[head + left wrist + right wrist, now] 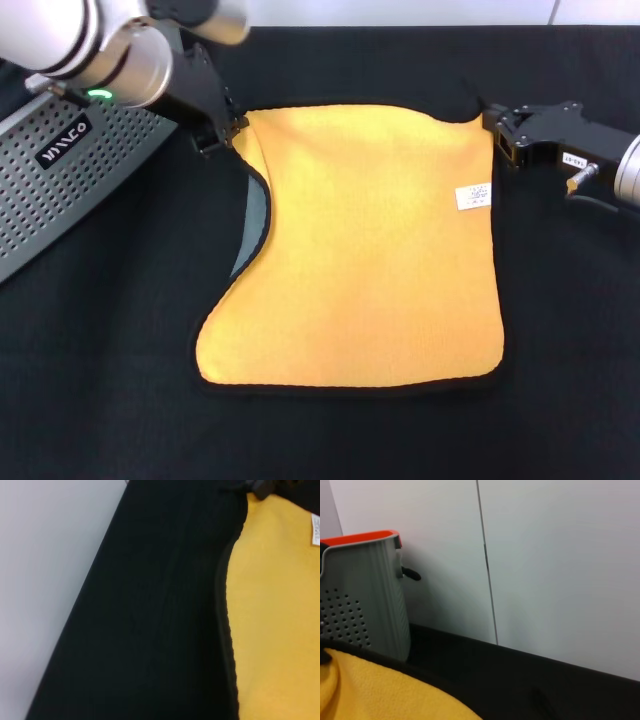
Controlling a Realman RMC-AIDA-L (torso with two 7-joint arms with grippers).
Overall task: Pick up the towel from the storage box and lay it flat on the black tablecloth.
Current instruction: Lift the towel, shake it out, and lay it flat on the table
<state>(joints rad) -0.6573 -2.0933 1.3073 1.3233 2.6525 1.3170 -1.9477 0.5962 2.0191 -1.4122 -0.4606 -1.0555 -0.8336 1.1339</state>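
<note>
I see the yellow-orange microfibre towel (370,250) spread on the plain black tablecloth (100,400), its left edge folded over showing grey. My left hand (222,130) pinches the far-left corner; my right hand (500,135) sits at the far-right corner, grip unclear. The perforated grey storage box (60,170) stands left; open cloth lies near.

This looks like a robot test room, not a home. The desk is covered by a big plain black cloth (330,440), and behind it stands a bare white wall made of flat panels (560,560) with a thin seam. A light grey plastic bin with little round holes (50,190) sits at the far left. Two robot arms reach over the desk.
</note>
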